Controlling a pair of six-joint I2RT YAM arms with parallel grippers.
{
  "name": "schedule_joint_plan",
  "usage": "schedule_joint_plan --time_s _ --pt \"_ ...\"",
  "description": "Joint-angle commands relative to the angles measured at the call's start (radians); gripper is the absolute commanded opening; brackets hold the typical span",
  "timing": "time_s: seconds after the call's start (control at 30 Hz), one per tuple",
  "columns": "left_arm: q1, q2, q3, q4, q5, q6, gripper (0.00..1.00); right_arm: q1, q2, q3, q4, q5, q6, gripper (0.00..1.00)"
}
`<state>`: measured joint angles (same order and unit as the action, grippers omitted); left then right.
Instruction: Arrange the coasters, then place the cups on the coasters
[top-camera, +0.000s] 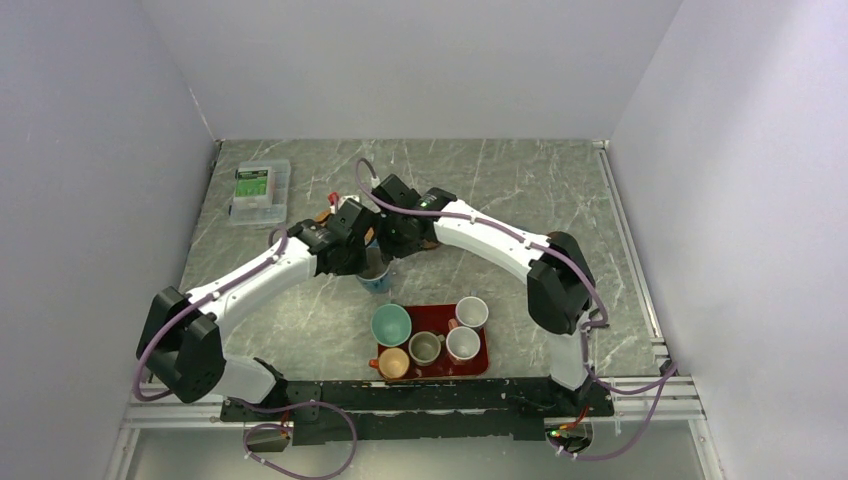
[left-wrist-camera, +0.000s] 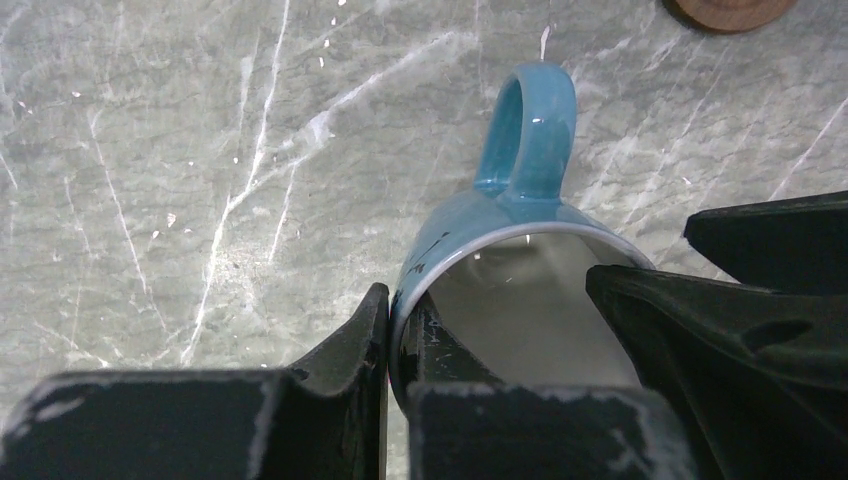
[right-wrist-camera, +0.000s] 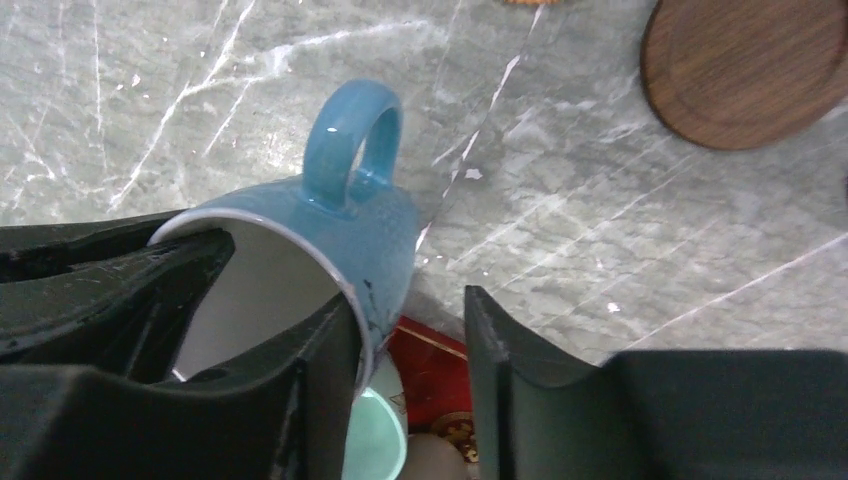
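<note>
A blue cup with a white inside hangs tilted above the table, seen in the top view between both arms. My left gripper is shut on its rim, with one finger inside and one outside. My right gripper is open at the opposite side of the rim; one finger is inside the cup and the other stands clear of its wall. A dark brown coaster lies on the table beyond the cup. The teal cup, grey-olive cup, orange cup and two white cups stand on the red tray.
A clear plastic box with a green label lies at the back left of the table. Both arms cross over the table's middle and hide what lies behind them. White walls close in the left, right and back.
</note>
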<state>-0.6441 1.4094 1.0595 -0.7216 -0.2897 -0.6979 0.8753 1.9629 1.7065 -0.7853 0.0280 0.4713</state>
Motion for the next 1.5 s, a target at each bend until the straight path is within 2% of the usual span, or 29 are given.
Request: schedule_joint_plan --time_s 0.0,0.23,0.57,0.77,1.0,1.17,1.3,1.47 --pt "0.009 -0.053 0.046 -0.044 -0.021 0.003 0.03 -0.016 -0.099 0.012 0.007 0.069 -0.009 0.48" --pt "0.030 -0.048 0.039 -0.035 -0.004 0.006 0.03 -0.030 -0.181 -0.061 0.045 0.033 0.006 0.60" --pt "0.078 -0.107 0.053 -0.063 -0.031 0.031 0.03 -0.081 -0.400 -0.245 0.263 -0.069 -0.002 0.67" --pt "0.147 -0.178 0.088 -0.062 -0.002 0.129 0.03 -0.173 -0.492 -0.288 0.340 -0.142 -0.054 0.70" --pt "0.347 -0.200 0.145 -0.027 0.194 0.377 0.03 -0.363 -0.543 -0.356 0.386 -0.262 -0.103 0.71" --pt "0.497 -0.161 0.203 0.003 0.336 0.521 0.03 -0.488 -0.597 -0.390 0.381 -0.286 -0.154 0.72" --pt "0.607 -0.116 0.234 0.030 0.462 0.601 0.03 -0.583 -0.651 -0.431 0.385 -0.318 -0.202 0.73" --pt "0.692 -0.081 0.236 0.091 0.574 0.646 0.03 -0.680 -0.701 -0.498 0.423 -0.383 -0.223 0.74"
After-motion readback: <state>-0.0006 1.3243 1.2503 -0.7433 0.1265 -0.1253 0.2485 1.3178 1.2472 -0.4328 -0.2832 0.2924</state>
